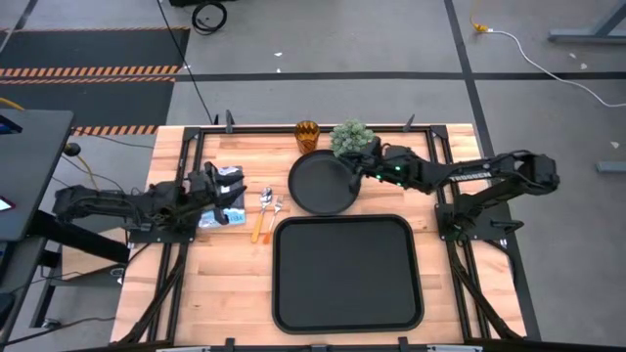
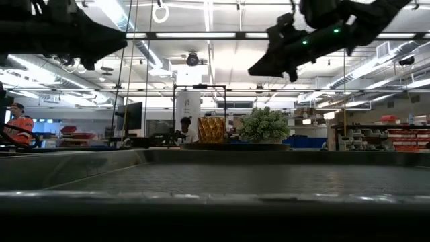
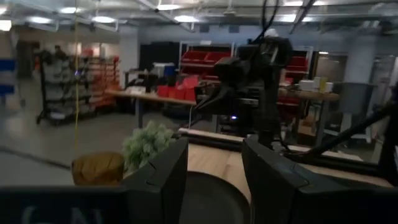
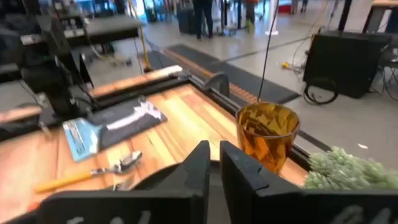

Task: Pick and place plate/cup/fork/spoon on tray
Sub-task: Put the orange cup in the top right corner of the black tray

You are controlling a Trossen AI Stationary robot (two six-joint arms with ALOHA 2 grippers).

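Right pincer [image 1: 354, 168], fingers nearly closed (not gripping anything), hovers over the plate [image 1: 321, 183] edge; clipping the cup [image 4: 267, 134] beside it seems unlikely.

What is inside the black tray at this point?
Nothing shows inside the tray: its floor is bare in the high view. The plate, cup, fork and spoon all sit on the table outside it. The tray hides whatever lies beneath it.

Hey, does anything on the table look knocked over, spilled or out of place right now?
Nothing stands out. The cup stands upright beside the plant, the plate lies flat, the spoon and fork lie side by side, and the tray sits square.
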